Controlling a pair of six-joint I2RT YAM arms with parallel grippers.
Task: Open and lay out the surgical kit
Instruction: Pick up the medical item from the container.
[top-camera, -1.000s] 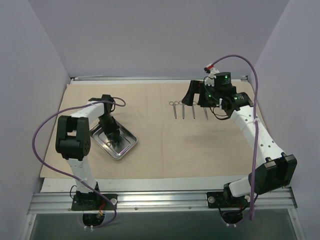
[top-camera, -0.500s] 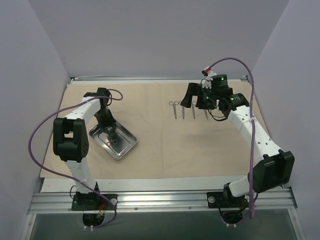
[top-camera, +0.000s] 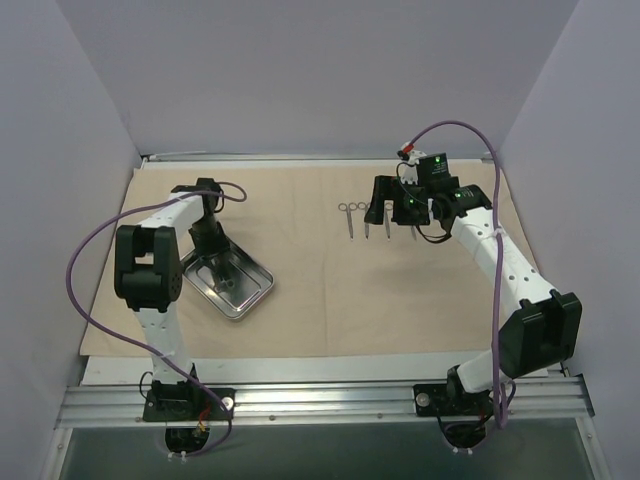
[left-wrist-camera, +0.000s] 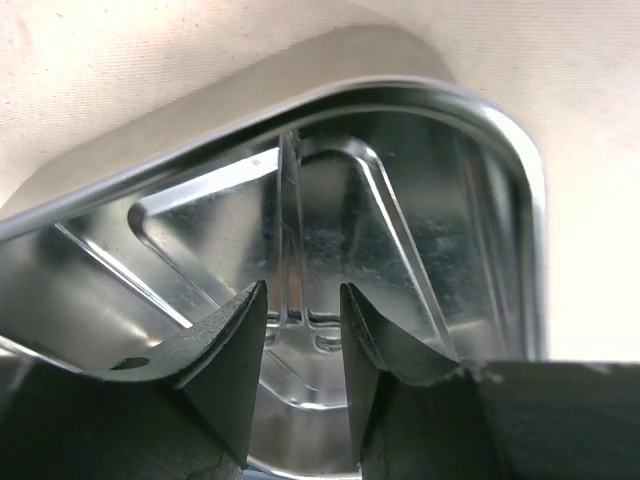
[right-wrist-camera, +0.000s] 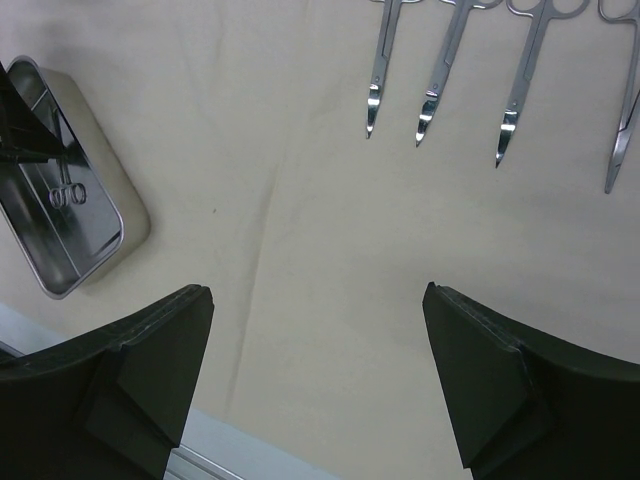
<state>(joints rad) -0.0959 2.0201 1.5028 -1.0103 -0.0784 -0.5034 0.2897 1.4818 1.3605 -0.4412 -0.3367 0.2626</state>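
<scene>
Cloth: the large beige cloth wrap (top-camera: 320, 290) lies spread flat over the table (top-camera: 300, 368). It is matte and woven, and faint fold creases show in the right wrist view.
Tray: the small shiny rectangular steel tray (top-camera: 250, 292) has rounded corners and sits at an angle on the cloth's left part. Its ridged floor is full of reflections.
Piece in tray: one thin silver ring-handled instrument (left-wrist-camera: 290, 230) lies on the tray floor. Its tip end is partly hidden behind the black fingers, and glare blurs its outline.
Row: four thin silver scissor-like instruments (right-wrist-camera: 377, 70) lie side by side on the far right part of the cloth, well apart from the tray, tips toward the near edge. The wrist picture's top edge cuts off their rings. From above, the arm covers part of the row.
Left claw: the left gripper (left-wrist-camera: 300, 300) hangs low over the tray, its wedge-shaped fingers parted by a narrow gap and clamping nothing.
Right claw: the right gripper (right-wrist-camera: 318, 295) is over the row, spread wide and holding nothing.
Cabling: a purple cable (top-camera: 90, 270) loops along each arm.
</scene>
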